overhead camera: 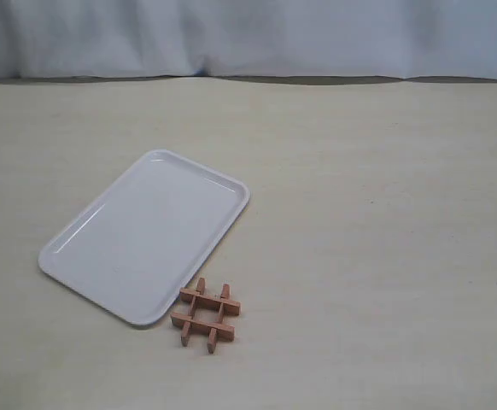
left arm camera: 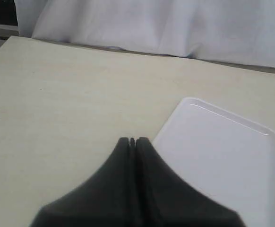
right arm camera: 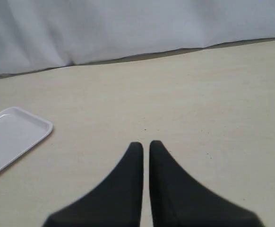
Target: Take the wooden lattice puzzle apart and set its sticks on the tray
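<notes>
Lattice puzzle askew beside diagonal tray

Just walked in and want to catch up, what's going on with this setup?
Nothing is being handled yet. The wooden puzzle sits whole on the table beside a corner of the white tray, and that tray is bare. The left tool and right tool are both closed, holding nothing, above the table.
</notes>
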